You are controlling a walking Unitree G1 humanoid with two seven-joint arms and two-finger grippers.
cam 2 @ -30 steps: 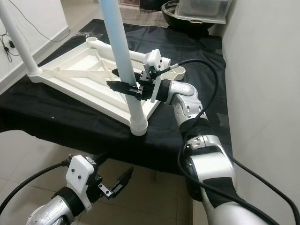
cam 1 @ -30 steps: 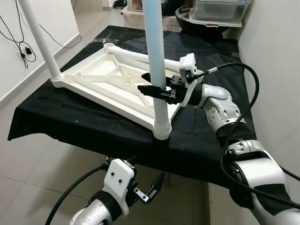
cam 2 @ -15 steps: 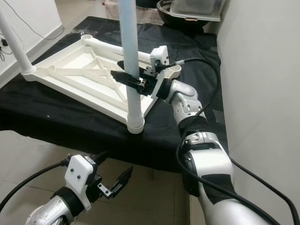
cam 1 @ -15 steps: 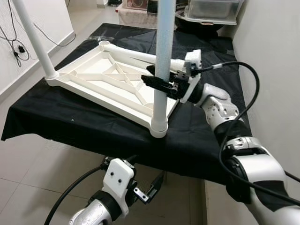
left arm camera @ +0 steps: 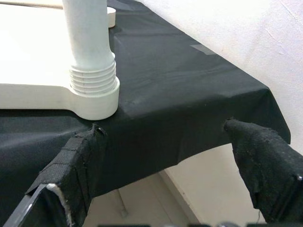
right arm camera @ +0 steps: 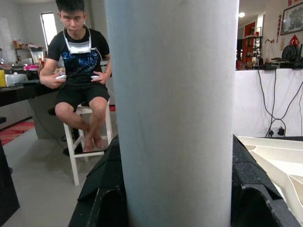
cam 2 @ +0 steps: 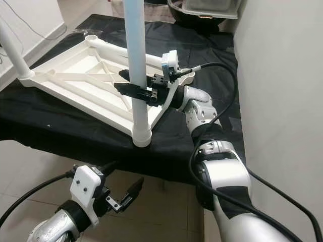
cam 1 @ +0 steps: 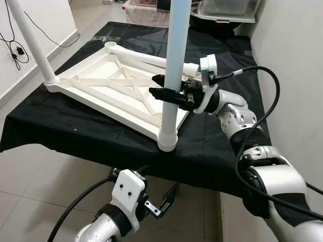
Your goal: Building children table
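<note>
A white children's table top [cam 1: 101, 88] lies upside down on a black-draped table [cam 1: 75, 131]. One pale leg [cam 1: 174, 50] stands upright in the near corner socket [cam 1: 167, 141]. My right gripper [cam 1: 166, 95] is shut around this leg a little above the socket; in the right wrist view the leg [right arm camera: 175, 113] sits between both fingers. A second leg [cam 1: 30, 43] stands at the left corner. A third leg [cam 1: 146, 59] lies along the far edge. My left gripper [cam 1: 169, 199] is held open in front of the table's front edge, its fingers [left arm camera: 75, 165] spread apart.
A wall [cam 1: 292, 75] runs close along the right side. A clear plastic box [cam 1: 227, 10] sits at the back of the table. Cables [cam 1: 15, 45] hang down the white wall at left. A person [right arm camera: 80, 71] sits on a white stool across the room.
My right wrist has turned around the near leg while staying shut on it. The camera has shifted a little. The left arm has stayed where it was.
</note>
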